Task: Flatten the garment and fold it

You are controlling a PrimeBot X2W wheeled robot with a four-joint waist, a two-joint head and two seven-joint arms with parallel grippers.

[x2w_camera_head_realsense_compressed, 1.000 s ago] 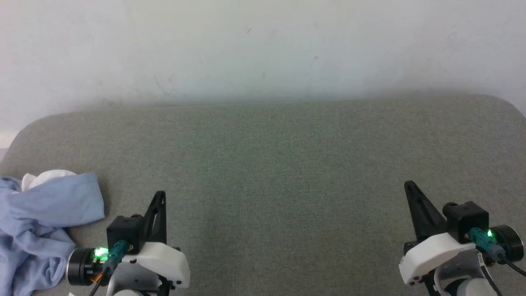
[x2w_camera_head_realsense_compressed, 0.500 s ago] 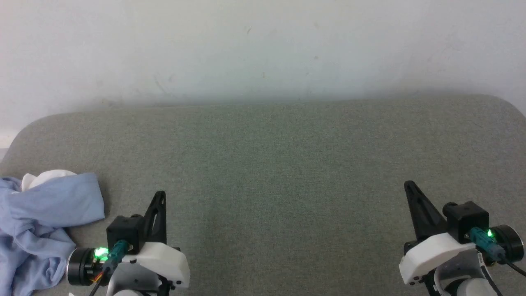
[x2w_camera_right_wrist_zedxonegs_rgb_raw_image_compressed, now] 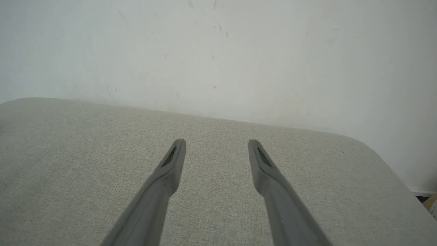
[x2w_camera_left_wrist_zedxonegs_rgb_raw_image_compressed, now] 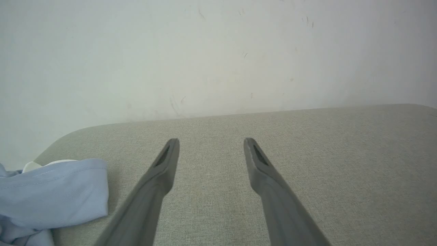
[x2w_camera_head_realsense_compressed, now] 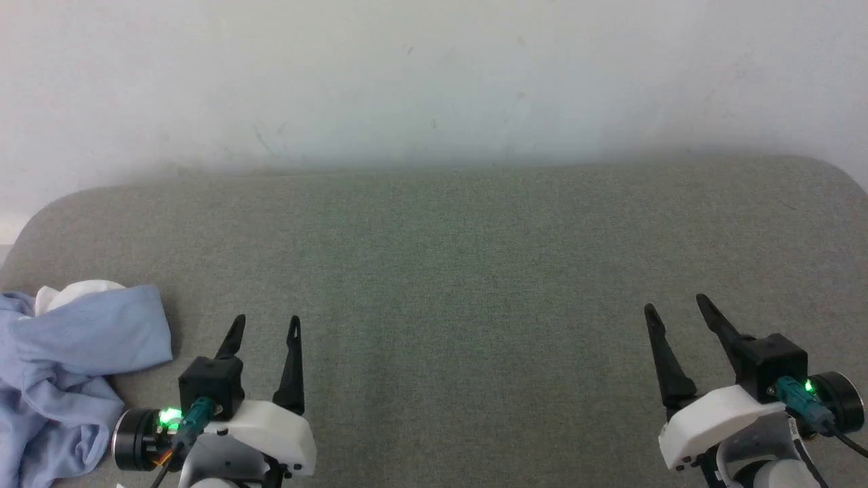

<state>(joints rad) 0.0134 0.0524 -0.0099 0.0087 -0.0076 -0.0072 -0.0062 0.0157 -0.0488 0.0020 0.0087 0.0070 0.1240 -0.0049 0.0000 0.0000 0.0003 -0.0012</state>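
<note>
the garment [x2w_camera_head_realsense_compressed: 68, 366] lies crumpled in a heap at the left end of the grey padded table [x2w_camera_head_realsense_compressed: 475, 271], running past the head view's left edge, with a bit of white at its top. nothing is flattened, so the task looks to be at its first reach. just right of the garment, the left gripper [x2w_camera_head_realsense_compressed: 266, 320] hovers with jaws spread wide, empty and clear of the cloth. the next move likely calls for swinging it left onto a hem and drawing the garment toward the bare stretch well to its right, where room is ample. farthest from the garment, the right gripper [x2w_camera_head_realsense_compressed: 676, 303] waits, jaws likewise parted and empty. beyond the garment, the table's rounded edge and the wall [x2w_camera_head_realsense_compressed: 434, 81] limit the reach.
</note>
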